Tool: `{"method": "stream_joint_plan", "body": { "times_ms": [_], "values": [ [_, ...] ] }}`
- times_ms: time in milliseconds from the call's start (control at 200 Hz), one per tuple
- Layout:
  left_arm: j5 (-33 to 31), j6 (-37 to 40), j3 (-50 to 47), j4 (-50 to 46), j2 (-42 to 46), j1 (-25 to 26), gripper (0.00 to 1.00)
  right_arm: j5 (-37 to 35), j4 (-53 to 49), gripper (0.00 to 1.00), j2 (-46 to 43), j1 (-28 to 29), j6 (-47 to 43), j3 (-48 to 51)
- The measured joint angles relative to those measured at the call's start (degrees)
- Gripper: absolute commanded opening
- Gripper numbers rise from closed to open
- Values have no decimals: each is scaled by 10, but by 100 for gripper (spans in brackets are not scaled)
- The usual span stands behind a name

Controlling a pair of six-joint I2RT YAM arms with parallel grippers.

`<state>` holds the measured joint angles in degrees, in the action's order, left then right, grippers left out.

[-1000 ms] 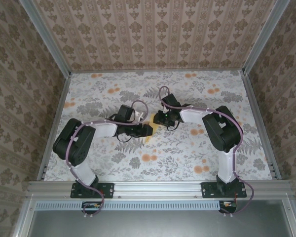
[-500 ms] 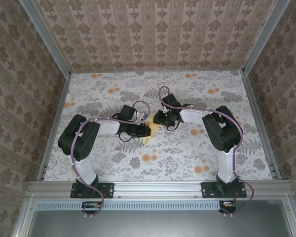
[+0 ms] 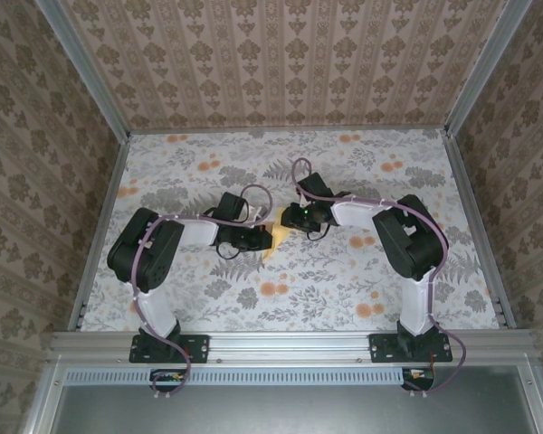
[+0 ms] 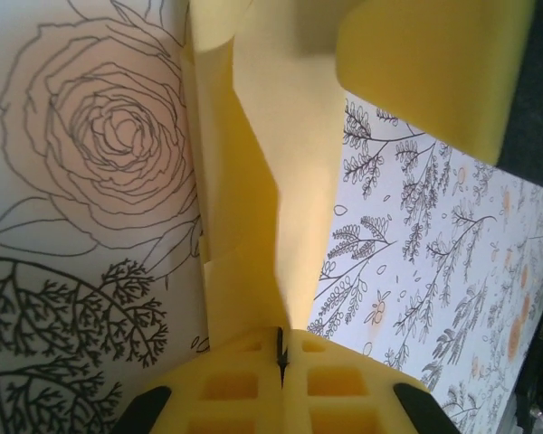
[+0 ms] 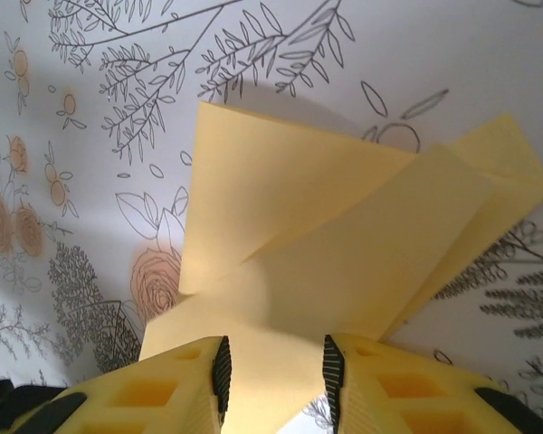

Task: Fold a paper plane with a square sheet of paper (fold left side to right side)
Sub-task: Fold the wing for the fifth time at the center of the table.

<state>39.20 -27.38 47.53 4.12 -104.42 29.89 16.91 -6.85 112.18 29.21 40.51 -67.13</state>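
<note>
1. Left gripper (image 4: pixel 281 351), bottom centre of left wrist view: fingers pressed together, pinching the edge of the yellow paper (image 4: pixel 253 181).
2. Right gripper (image 5: pixel 273 363), bottom of right wrist view: fingers apart, paper lying in the gap between them.
3. Paper partly folded, creased flaps overlapping, on the floral table (image 3: pixel 362 271), centre of top view, between both grippers.
</note>
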Motion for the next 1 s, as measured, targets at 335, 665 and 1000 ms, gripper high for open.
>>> {"method": "stream_joint_plan", "body": {
  "times_ms": [335,665,1000],
  "values": [
    [59,-15,-19,55,-16,-20,1,25,55,34,-68,-3,-5,66],
    [75,-16,-20,63,-21,-26,0,71,123,31,-60,36,-2,81],
    [82,-16,-19,63,-24,-28,0,63,106,31,-25,44,-5,59]
  ]
}}
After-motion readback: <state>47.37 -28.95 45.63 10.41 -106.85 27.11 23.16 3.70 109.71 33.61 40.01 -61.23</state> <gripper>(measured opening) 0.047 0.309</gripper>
